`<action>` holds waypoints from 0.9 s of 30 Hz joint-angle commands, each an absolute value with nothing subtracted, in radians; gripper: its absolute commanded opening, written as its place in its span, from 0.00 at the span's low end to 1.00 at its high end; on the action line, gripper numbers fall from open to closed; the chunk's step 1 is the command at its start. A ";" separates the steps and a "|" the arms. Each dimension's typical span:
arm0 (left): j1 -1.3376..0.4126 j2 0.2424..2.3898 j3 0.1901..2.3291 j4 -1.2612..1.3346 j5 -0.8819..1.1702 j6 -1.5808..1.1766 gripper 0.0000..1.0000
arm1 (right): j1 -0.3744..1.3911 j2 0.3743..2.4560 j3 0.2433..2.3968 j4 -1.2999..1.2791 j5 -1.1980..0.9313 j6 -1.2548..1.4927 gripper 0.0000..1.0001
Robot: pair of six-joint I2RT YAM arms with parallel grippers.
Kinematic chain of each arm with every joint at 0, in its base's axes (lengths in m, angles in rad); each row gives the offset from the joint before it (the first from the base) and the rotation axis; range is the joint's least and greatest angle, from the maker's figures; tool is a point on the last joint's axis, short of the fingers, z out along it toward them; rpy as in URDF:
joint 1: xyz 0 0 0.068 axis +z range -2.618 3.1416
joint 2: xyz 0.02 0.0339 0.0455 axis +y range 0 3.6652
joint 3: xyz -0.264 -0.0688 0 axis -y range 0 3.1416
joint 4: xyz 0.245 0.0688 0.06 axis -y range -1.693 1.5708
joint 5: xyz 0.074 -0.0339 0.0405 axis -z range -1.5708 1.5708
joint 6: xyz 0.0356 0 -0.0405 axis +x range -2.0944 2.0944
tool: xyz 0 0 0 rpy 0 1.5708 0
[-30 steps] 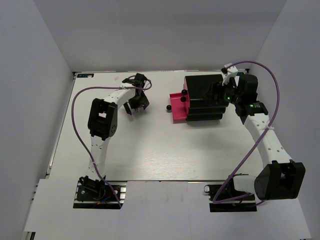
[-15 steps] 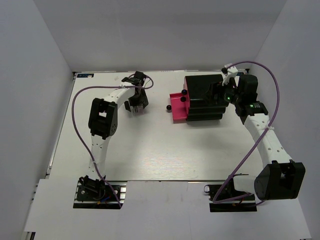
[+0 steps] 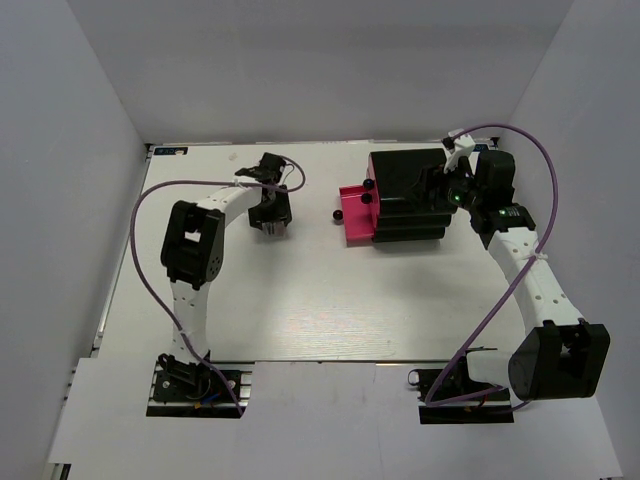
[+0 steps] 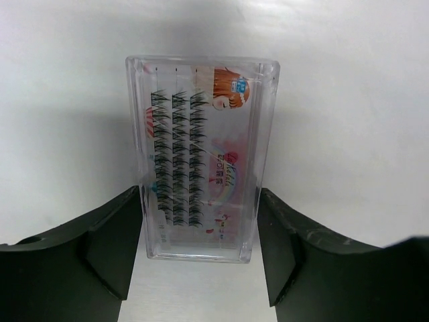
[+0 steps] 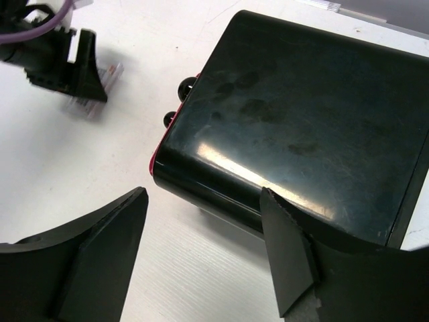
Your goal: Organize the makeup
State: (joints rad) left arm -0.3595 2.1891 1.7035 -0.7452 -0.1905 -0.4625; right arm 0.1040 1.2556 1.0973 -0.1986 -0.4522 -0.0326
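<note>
Left arm has swung since the earlier top view – its elbow sits further toward the left of the frame, and the left gripper (image 3: 270, 212) has come slightly higher, upper left of centre on the table (image 3: 330, 300).

Left wrist view: a clear false-eyelash case (image 4: 201, 154) lies centre frame, rows of lashes on its left half. Fingers (image 4: 114, 235) are closed in on its two long sides and touch both, but only at the lower end. Whether it is off the table I cannot tell.

Right gripper (image 5: 203, 194): fingers spread wide, holding nothing, hanging over the black drawer box (image 5: 315, 121) at upper right of the top view. A pink drawer (image 3: 352, 215) stands pulled out on the box's left side.

Risks, as judged:
- Slick plastic held near one end – the case may pivot or slip out in transit.
- Its long free end could catch the drawer rim on entry.
- Right gripper hangs near the drawer, so the arms could crowd each other there.
</note>
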 commanded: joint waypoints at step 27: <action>-0.529 2.043 1.648 -0.239 0.368 -0.759 0.18 | 0.051 1.258 1.086 -0.143 -0.491 -0.025 0.65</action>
State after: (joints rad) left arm -0.5179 2.0502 1.6070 -0.2825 0.3664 -0.7090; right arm 0.0582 1.2652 1.0943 -0.1814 -0.4736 -0.0319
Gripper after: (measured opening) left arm 0.734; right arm 0.654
